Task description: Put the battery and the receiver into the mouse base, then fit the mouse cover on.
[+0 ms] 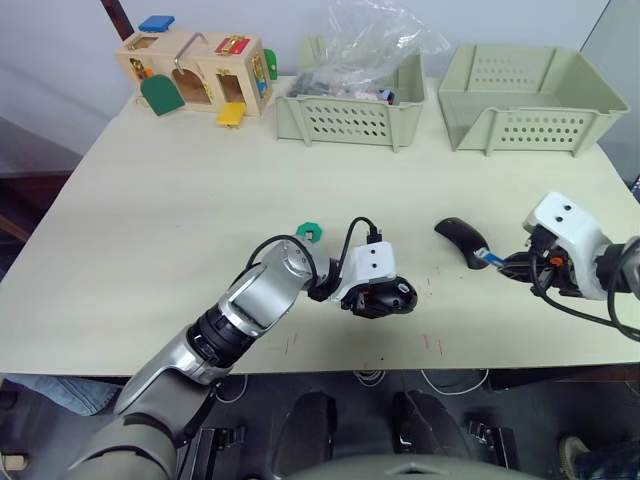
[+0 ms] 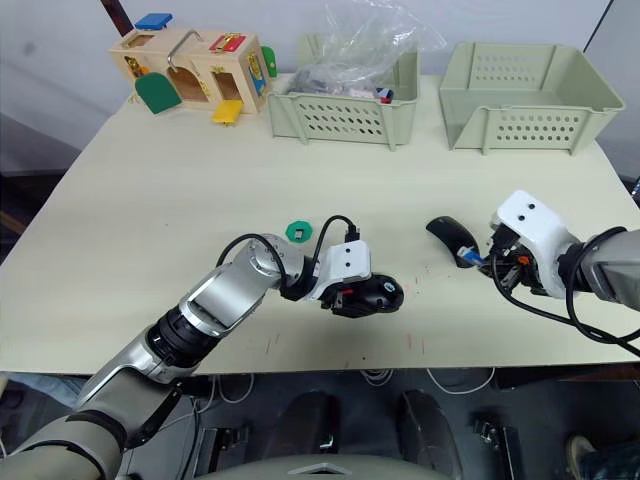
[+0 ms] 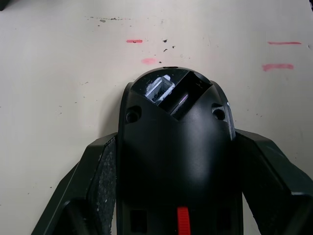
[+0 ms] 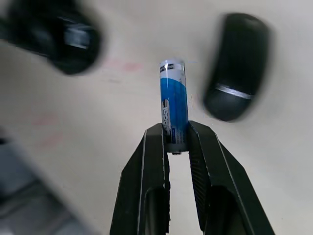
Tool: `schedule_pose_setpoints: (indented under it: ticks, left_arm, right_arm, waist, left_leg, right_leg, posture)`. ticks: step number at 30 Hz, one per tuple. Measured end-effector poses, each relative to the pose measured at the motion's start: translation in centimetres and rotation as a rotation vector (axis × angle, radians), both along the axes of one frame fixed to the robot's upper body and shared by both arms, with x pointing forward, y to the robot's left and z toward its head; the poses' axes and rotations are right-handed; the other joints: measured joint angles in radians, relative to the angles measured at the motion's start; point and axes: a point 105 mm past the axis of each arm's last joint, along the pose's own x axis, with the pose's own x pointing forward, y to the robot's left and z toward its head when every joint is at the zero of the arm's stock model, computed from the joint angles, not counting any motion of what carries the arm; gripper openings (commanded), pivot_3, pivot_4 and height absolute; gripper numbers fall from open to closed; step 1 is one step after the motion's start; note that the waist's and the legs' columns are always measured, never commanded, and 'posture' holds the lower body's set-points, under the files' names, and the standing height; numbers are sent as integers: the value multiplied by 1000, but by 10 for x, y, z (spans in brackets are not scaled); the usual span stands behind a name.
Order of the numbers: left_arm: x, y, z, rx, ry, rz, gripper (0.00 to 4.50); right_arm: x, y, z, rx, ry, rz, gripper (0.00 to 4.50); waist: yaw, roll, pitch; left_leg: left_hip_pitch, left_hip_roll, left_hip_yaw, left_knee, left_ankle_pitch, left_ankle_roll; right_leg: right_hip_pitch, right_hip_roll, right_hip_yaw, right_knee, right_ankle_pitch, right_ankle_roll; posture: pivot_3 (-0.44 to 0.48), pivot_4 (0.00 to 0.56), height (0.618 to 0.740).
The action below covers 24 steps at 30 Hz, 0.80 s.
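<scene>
While both hands grip task parts, each view adds its share.
Head views, bins: two pale green bins stand at the far edge of the worktop (image 1: 150,230); the left bin (image 1: 350,105) holds dark items and a crumpled clear bag (image 1: 370,40); the right bin (image 1: 530,100) shows no contents.
Head views, other: a wooden latch box (image 1: 195,72) sits at the far left; a green disc (image 1: 308,233) lies just beyond the left arm.
Head views, hands: the left hand (image 1: 385,298) clamps the base (image 2: 375,293) near the front edge; the right hand (image 1: 512,264) holds the battery (image 1: 490,258) beside the cover (image 1: 462,241).
Left wrist view: fingers (image 3: 98,171) press both flanks of the base, whose open compartment holds a small clear-and-dark piece.
Right wrist view: fingers (image 4: 154,147) pinch the battery's lower end, upright between them; the cover lies just beside.
</scene>
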Motion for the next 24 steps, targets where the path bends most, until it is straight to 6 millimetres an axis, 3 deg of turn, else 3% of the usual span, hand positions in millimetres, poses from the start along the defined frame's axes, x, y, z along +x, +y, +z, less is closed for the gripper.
schedule_pose_setpoints:
  ticks: [6,11,18,21,24]
  left_arm:
    - [0,0,0,3,-3,-2,2900]
    - [0,0,0,1,-3,-4,2900]
    - [0,0,0,2,-4,-3,2900]
    - [0,-1,0,0,-4,-4,2900]
    - [0,-1,1,0,-3,-4,2900]
  right_arm:
    - [2,32,-5,51,129,102,45]
    - [7,47,-9,84,251,105,45]
    - [6,58,-24,60,376,78,45]
    - [2,76,-42,69,443,79,45]
    - [3,81,-50,81,463,27,45]
  waist:
    - [-2,0,0]
    - [-2,0,0]
    - [-2,0,0]
    - [-1,0,0]
    - [-2,0,0]
  left_leg:
    - [0,0,1,0,0,0]
    - [-1,0,1,0,0,1]
    - [-1,0,1,0,-1,1]
    - [-2,0,1,0,-1,1]
    - [-2,0,2,0,-1,1]
  right_leg:
    - [0,-1,0,0,0,0]
    - [-1,-1,0,0,0,0]
    - [-1,-1,0,0,0,0]
    - [-2,-1,0,0,0,0]
    - [-2,-1,0,0,1,1]
  posture:
    - [0,150,740]
    - [0,150,740]
    - [0,150,740]
    - [0,150,740]
    - [0,150,740]
